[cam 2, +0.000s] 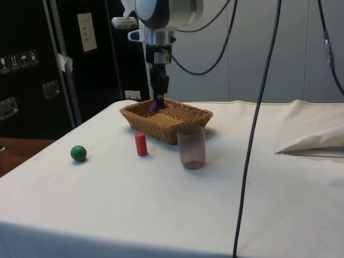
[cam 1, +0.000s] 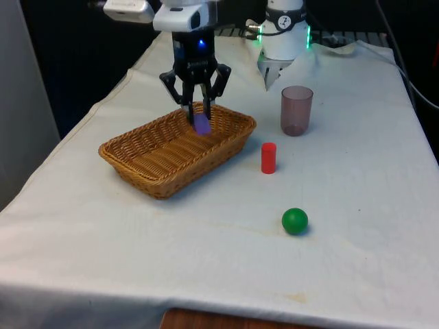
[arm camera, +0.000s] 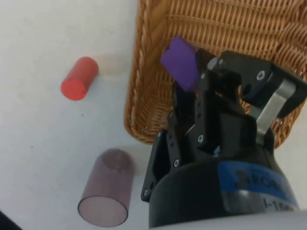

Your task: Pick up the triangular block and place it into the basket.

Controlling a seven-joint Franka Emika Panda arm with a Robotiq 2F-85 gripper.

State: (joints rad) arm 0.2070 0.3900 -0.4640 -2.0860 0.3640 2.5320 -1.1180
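Observation:
A purple triangular block [cam 1: 202,124] hangs between the fingers of my black gripper [cam 1: 197,118], which is shut on it. The block [arm camera: 181,63] sits just above the far end of the woven wicker basket [cam 1: 144,166], inside the line of its rim. From the side, the gripper [cam 2: 157,103] reaches straight down to the basket [cam 2: 185,115] and the block [cam 2: 153,106] is level with the basket's rim. I cannot tell whether the block touches the basket floor.
A translucent purple cup [cam 1: 296,110] stands upright to the front view's right of the basket. A red cylinder [cam 1: 268,157] stands close to the basket's right corner. A green ball [cam 1: 295,221] lies nearer the table's front edge.

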